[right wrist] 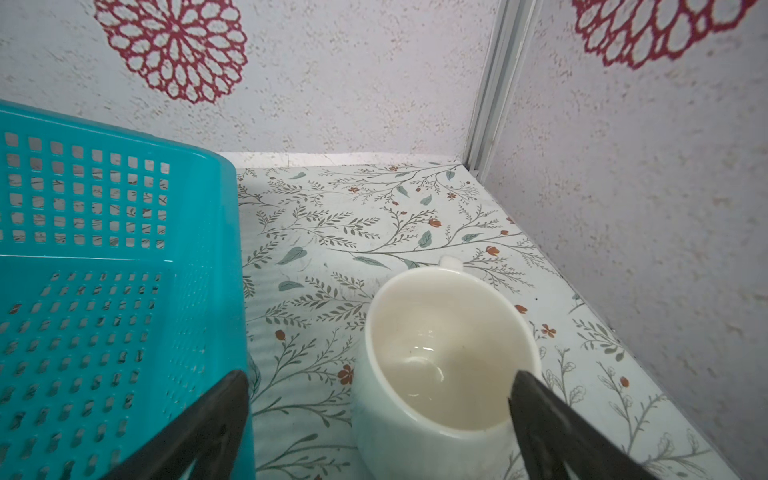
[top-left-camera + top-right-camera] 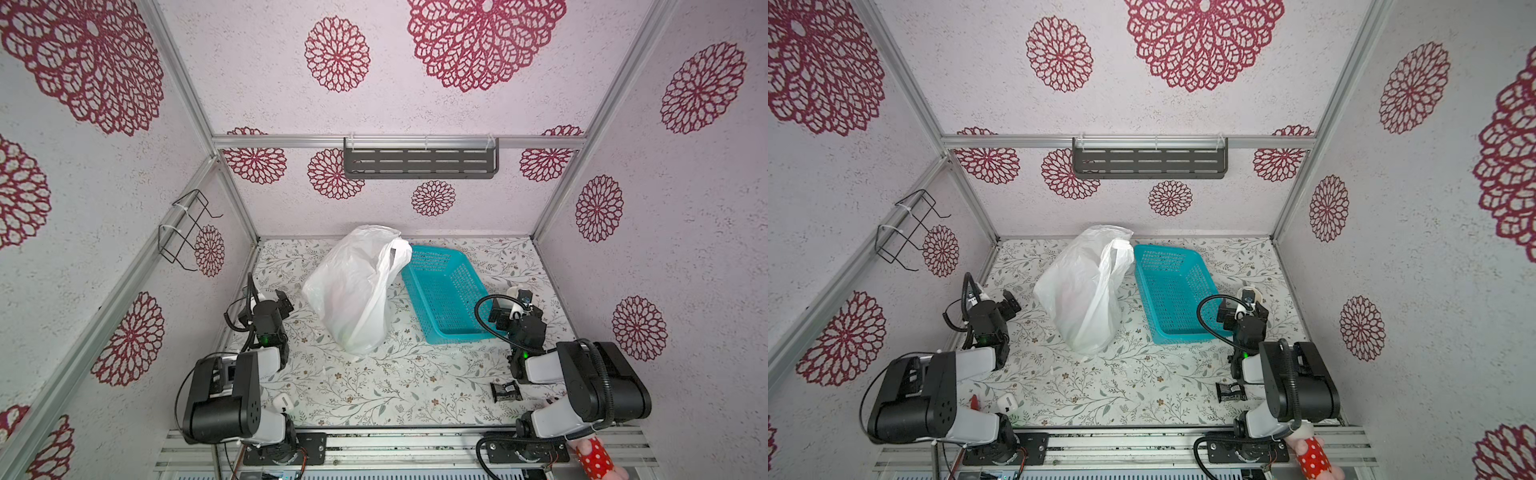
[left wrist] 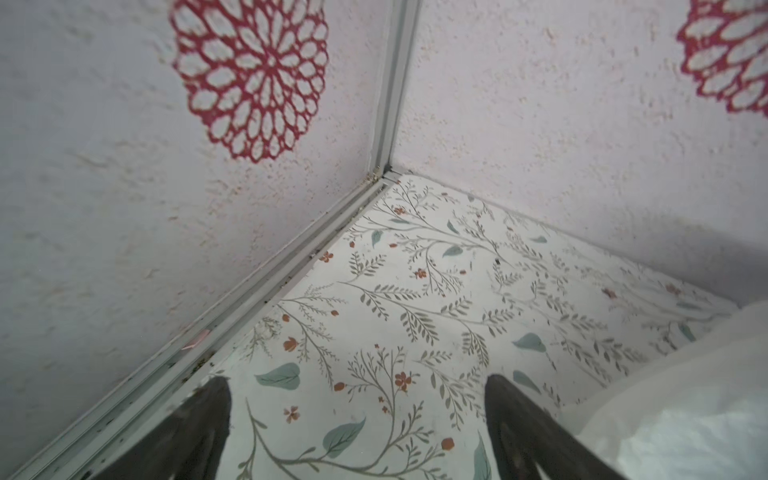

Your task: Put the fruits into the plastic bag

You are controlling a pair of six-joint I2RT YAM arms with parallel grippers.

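The plastic bag (image 2: 353, 291) is too milky to see through, so what lies inside is hidden. It also covers the teal basket's (image 2: 444, 291) corner at 10 o'clock. At 5 o'clock of the table (image 2: 374, 386), the plush toy (image 2: 595, 457) is cut off by the picture's edge. The dark packet (image 2: 506, 391) is too small to read. The white cup (image 1: 444, 357) is mostly hidden under the right arm (image 2: 528, 328) in both top views.

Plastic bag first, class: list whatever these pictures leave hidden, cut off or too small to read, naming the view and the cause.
1. Plastic bag: its contents, in both top views; the cloudy, crumpled film hides them.
2. Fruits: none visible in any view.
3. Plush toy: cut off by the bottom edge in both top views.
4. Dark packet: print too small in both top views.
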